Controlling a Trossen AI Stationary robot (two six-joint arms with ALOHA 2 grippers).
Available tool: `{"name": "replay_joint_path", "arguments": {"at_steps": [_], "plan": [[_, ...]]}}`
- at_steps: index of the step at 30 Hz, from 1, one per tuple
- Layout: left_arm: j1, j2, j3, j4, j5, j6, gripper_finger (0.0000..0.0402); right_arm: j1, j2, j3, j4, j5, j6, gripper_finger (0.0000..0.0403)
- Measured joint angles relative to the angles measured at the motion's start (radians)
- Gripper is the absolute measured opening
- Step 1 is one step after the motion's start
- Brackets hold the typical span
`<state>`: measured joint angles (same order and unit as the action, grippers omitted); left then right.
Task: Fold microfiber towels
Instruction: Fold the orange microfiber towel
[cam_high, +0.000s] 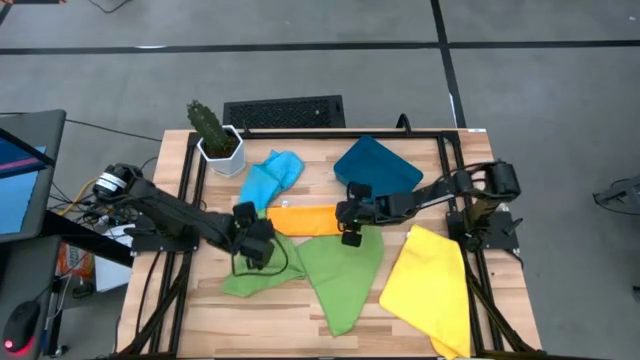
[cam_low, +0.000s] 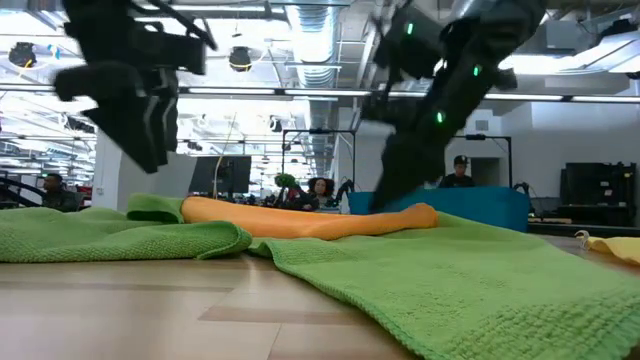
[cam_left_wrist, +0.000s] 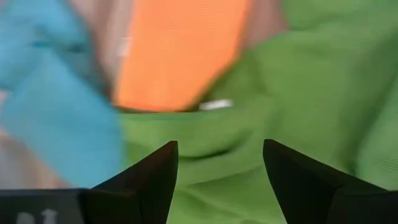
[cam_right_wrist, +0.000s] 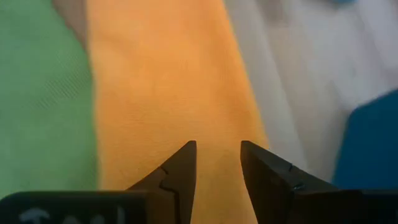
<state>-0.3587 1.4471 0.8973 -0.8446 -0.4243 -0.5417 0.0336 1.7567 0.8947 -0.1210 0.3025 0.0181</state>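
High view: looking straight down on the whole wooden table (cam_high: 300, 330), taking in both arms and the surrounding floor.

Low view: sitting at table-top height, facing level across the cloths into the room behind, with a green towel (cam_low: 470, 290) lying very near the lens.

Left wrist view: pointing down close over the cloths, framing the other green towel (cam_left_wrist: 249, 112), the orange towel (cam_left_wrist: 180, 50) and the light blue towel (cam_left_wrist: 56, 118).

Right wrist view: hovering close over the orange towel (cam_right_wrist: 168, 93).

Shared ground: all four views are taking in the orange towel (cam_high: 300, 218).
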Motion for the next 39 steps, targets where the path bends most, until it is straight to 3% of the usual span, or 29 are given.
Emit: {"name": "replay_joint_path", "arguments": {"at_steps": [8, 16, 20, 24, 32, 35, 39], "plan": [[-0.041, 0.012, -0.198, 0.163, 0.012, -0.164, 0.0229, -0.017, 0.046, 0.001, 0.007, -0.018, 0.000, 0.0150], [-0.105, 0.004, -0.247, 0.176, 0.362, -0.391, 0.0228, -0.029, 0.042, 0.002, 0.010, -0.019, -0.003, 0.0150], [-0.168, 0.012, -0.195, 0.134, 0.420, -0.438, 0.0228, -0.037, 0.042, 0.002, 0.011, -0.018, -0.018, 0.0150], [-0.181, 0.011, -0.104, -0.008, 0.328, -0.424, 0.0228, -0.040, 0.042, 0.002, 0.016, -0.018, -0.029, 0.0150], [-0.107, 0.010, 0.061, -0.202, -0.081, -0.216, 0.0228, -0.042, 0.011, 0.002, 0.037, -0.019, -0.046, 0.0150], [-0.053, -0.001, 0.092, -0.132, -0.204, -0.052, 0.0228, -0.044, -0.032, 0.000, 0.019, -0.018, -0.052, 0.0150], [0.060, -0.022, 0.067, 0.155, -0.158, 0.222, 0.0228, -0.057, -0.092, 0.002, 0.008, -0.020, -0.047, 0.0150]]}}
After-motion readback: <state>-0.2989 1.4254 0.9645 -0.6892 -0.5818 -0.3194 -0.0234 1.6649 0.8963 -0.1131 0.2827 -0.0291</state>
